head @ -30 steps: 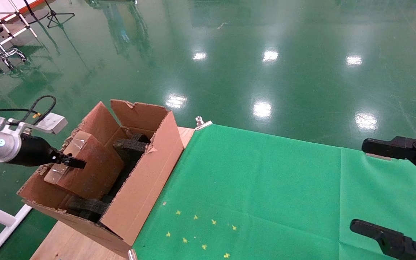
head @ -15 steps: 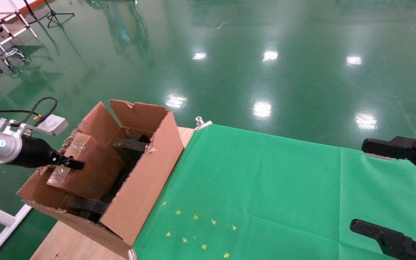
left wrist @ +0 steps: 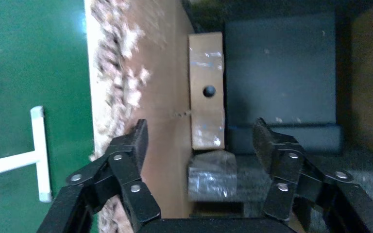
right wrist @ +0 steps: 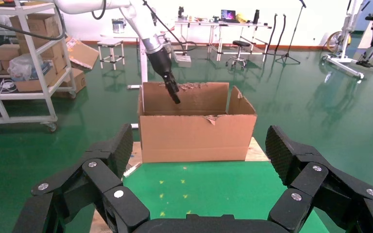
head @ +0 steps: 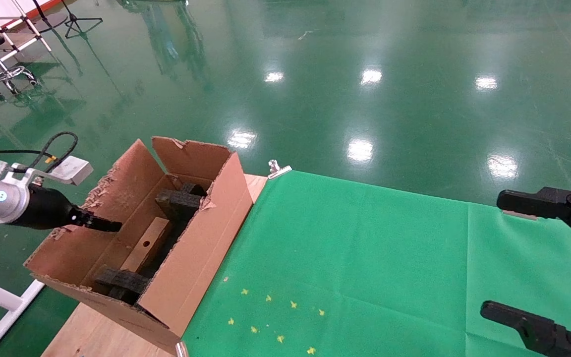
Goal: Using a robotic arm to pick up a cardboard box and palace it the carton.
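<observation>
The cardboard box (head: 145,245) lies on its narrow side deep inside the carton (head: 194,258), its face with the round hole turned up, between black foam pieces (head: 179,203). My left gripper (head: 112,227) hangs open just above the carton's left flap, apart from the box. In the left wrist view the box (left wrist: 207,73) shows below the open left gripper (left wrist: 201,131), beside a dark foam block (left wrist: 279,68). My right gripper (head: 506,255) is parked open at the table's right edge, nothing between its fingers; in its own view it (right wrist: 200,138) faces the carton (right wrist: 194,121).
A green cloth (head: 365,258) with small yellow star marks (head: 270,317) covers the wooden table (head: 97,337), held by a metal clip (head: 278,169). The carton's ragged left flap (head: 99,188) stands beside the left fingers. Shelves with boxes (right wrist: 24,58) stand far off.
The left gripper was shut on the box above the carton. It has opened, and the box has dropped down inside the carton. The right arm has not moved.
</observation>
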